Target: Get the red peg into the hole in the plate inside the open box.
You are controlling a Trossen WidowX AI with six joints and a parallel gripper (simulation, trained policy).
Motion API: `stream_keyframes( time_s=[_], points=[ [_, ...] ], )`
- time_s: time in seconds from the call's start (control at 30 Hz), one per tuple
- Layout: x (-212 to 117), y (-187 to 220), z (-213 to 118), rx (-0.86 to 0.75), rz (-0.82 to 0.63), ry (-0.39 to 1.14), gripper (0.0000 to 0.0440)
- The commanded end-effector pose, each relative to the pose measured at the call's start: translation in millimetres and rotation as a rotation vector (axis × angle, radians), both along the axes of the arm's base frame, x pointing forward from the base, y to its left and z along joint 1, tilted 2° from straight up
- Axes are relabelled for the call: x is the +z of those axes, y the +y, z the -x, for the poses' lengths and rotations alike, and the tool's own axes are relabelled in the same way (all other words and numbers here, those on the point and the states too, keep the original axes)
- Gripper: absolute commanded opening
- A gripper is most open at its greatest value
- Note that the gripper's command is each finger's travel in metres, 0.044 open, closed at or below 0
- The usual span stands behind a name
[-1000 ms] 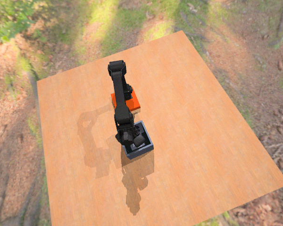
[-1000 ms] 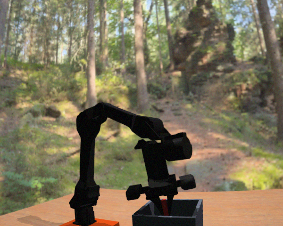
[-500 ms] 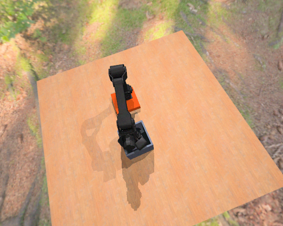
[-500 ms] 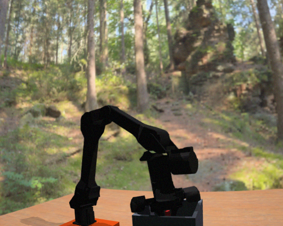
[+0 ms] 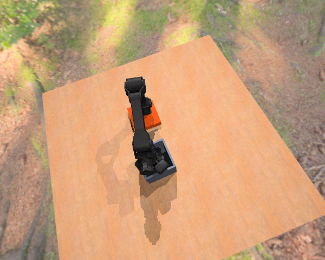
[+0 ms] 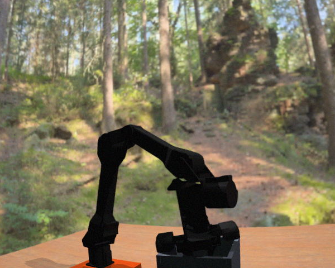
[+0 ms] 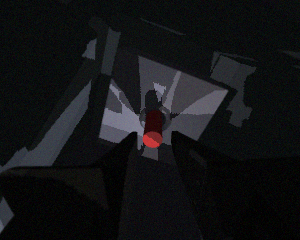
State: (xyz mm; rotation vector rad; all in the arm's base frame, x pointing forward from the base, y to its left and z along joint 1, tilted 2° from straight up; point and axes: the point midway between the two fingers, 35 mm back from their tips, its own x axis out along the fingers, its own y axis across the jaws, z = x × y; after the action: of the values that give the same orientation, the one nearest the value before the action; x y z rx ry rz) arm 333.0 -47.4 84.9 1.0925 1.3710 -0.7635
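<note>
End effector [image 5: 154, 164] [image 6: 199, 250] [image 7: 154, 136] low inside box [image 5: 169, 156] [image 6: 194, 262] [image 7: 65, 130]

- Blurred trees and a rocky outcrop are standing beyond the table's [image 5: 227, 140] [image 6: 277, 242] far edge.
- Sunlight is patching the mossy, leaf-strewn ground [image 5: 14, 195] [image 6: 150, 201] around its corners.

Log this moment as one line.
gripper: partly open, down in box | red peg: between fingers, no grip seen, lower end at plate hole | full seating: unclear
</note>
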Motion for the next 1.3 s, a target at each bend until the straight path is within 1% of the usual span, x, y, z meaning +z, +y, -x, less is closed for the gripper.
stream_keyframes(
  time_s=[0.0, 0.37, 0.47, 0.77, 1.27],
  points=[
    [2, -1, -6, 0.007, -0.038, -0.003, 0.0133],
    [32, -4, -20, 0.000, -0.119, -0.071, 0.0146],
    [39, -4, -23, -0.001, -0.150, -0.093, 0.0171],
    [54, -5, -30, -0.009, -0.228, -0.133, 0.0230],
    [63, -15, -43, 0.019, -0.265, -0.187, 0.0215]
  ],
)
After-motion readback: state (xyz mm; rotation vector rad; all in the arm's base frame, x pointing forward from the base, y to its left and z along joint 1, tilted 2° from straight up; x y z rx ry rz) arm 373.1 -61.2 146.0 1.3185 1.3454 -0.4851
